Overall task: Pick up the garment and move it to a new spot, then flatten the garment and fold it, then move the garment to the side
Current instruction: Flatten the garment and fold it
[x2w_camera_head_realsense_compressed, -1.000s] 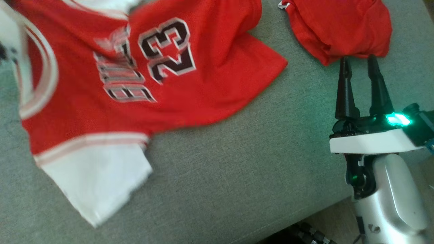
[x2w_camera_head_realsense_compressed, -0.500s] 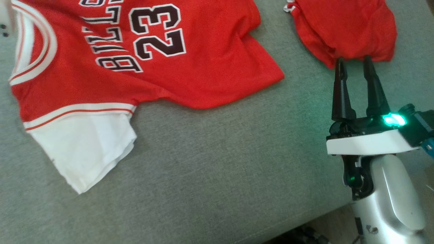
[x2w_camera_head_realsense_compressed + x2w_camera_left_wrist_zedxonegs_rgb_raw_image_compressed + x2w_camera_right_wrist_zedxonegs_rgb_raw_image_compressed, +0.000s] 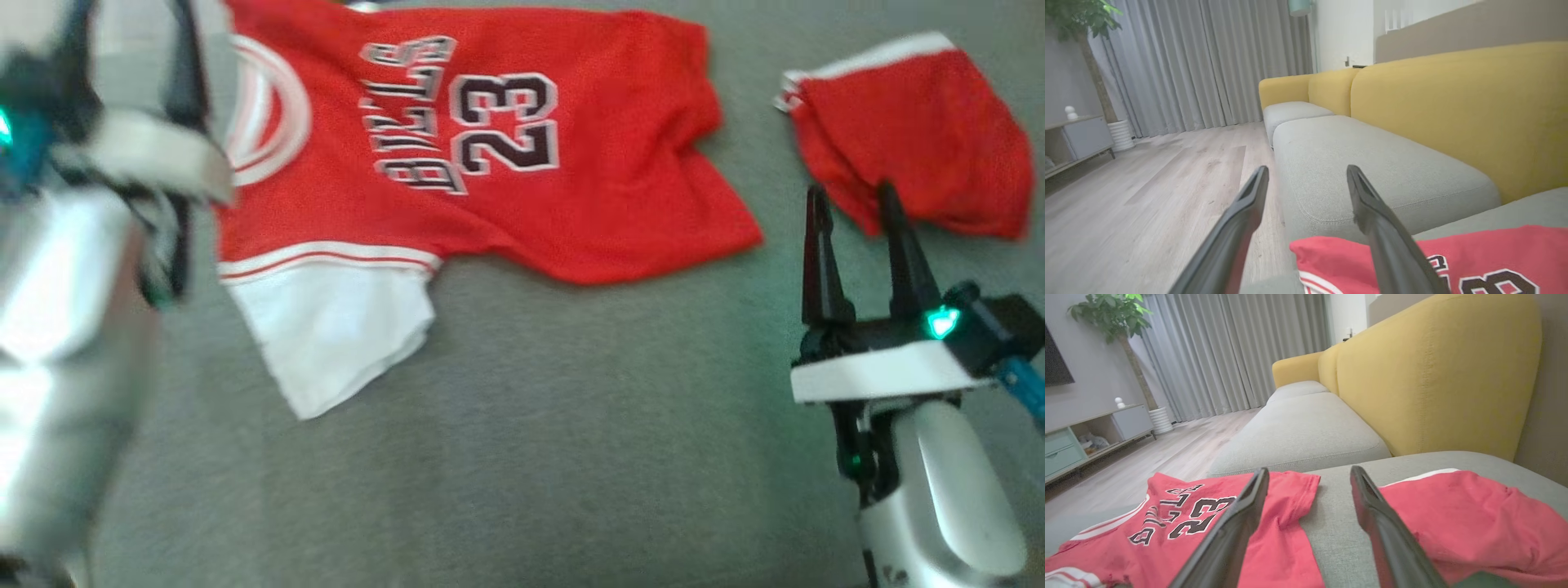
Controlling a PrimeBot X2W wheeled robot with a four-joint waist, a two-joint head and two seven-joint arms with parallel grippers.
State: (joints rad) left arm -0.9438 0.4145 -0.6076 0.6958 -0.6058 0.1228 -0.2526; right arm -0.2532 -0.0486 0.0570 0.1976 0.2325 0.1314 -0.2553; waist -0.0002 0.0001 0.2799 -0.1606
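On the grey seat cushion (image 3: 531,457), far-left part: one red jersey (image 3: 571,188), the garment I am set to handle. It lies spread out, lettered face up, "BULLS 23" legible. Collar end toward the cushion's left edge; hem end toward the right, rumpled there; white sleeve panel pointing at the near edge.

Same cushion, toward its far right: one second red garment (image 3: 922,139), white-trimmed and bunched, apart from the jersey with a bare grey strip between them.

My left gripper (image 3: 1307,169): beside the jersey's collar end, blurred in the head view. In its own wrist view the fingers stand wide apart with nothing between them, and the jersey's edge shows beneath one finger.

My right gripper (image 3: 849,192): by the cushion's near-right edge, fingers splayed and empty, aimed at the bare strip, tips near the second garment's near edge.

Beyond the cushion: yellow backrest (image 3: 1433,375); pale wood floor (image 3: 1147,183); grey curtains (image 3: 1208,61); potted plant (image 3: 1110,314); low cabinet (image 3: 1086,433).
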